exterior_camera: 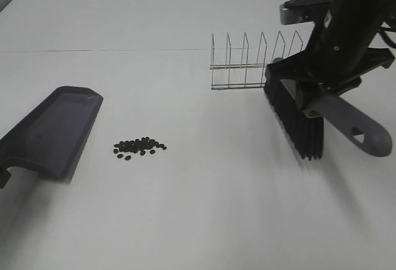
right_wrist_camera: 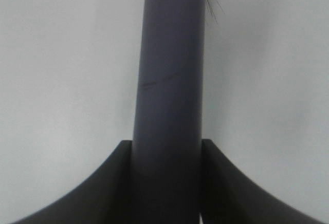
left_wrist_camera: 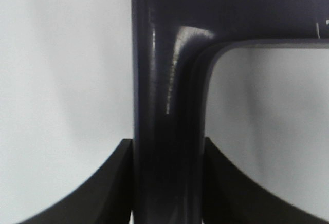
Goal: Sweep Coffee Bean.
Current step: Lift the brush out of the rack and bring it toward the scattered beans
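Note:
The coffee beans (exterior_camera: 140, 147) lie in a small loose cluster on the white table, left of centre. Just to their left rests a dark grey dustpan (exterior_camera: 55, 130), its open edge facing the beans. My left gripper (left_wrist_camera: 168, 183) is shut on the dustpan's handle (left_wrist_camera: 167, 106); in the high view this gripper is off the left edge. At the right, a grey brush with black bristles (exterior_camera: 297, 118) hangs tilted over the table, well away from the beans. My right gripper (exterior_camera: 314, 91) is shut on the brush handle (right_wrist_camera: 169, 80).
A wire rack (exterior_camera: 257, 62) stands behind the brush, toward the back right. The white table (exterior_camera: 204, 208) stretches bare between the beans and the brush. A faint seam (exterior_camera: 93, 51) runs across the table at the back.

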Motion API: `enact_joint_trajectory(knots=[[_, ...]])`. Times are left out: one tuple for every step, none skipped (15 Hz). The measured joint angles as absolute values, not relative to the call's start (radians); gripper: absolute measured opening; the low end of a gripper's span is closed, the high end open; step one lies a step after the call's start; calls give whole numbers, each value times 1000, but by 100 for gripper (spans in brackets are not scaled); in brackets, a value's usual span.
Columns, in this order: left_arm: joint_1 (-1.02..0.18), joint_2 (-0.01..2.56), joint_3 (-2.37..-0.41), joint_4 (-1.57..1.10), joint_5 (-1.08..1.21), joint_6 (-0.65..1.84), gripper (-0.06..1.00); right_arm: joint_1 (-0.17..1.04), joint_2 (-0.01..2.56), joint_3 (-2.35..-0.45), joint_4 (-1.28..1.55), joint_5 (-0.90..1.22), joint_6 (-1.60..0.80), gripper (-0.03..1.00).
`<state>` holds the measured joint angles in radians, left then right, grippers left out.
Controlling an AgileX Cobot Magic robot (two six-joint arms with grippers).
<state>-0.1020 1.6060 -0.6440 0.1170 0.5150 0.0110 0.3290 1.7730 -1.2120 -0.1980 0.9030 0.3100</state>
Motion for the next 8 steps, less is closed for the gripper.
enact_joint_trajectory(knots=[[-107,1606,-644,135,515,8,33,409,1838,-1219,-268,874,379,36],[-123,1606,-644,157,514,8,33,438,1871,-1237,-285,873,387,36],[-143,1606,-644,172,513,0,33,464,1907,-1259,-289,873,393,36],[-160,1606,-644,180,513,-16,33,475,1923,-1273,-290,873,394,36],[-172,1608,-644,185,514,-30,33,494,1948,-1299,-291,874,394,36],[-175,1610,-644,187,516,-33,33,509,1970,-1325,-290,879,394,36],[-178,1621,-644,190,522,-36,33,524,1993,-1353,-289,884,392,36],[-180,1645,-644,193,537,-40,33,539,2011,-1379,-278,889,379,36]])
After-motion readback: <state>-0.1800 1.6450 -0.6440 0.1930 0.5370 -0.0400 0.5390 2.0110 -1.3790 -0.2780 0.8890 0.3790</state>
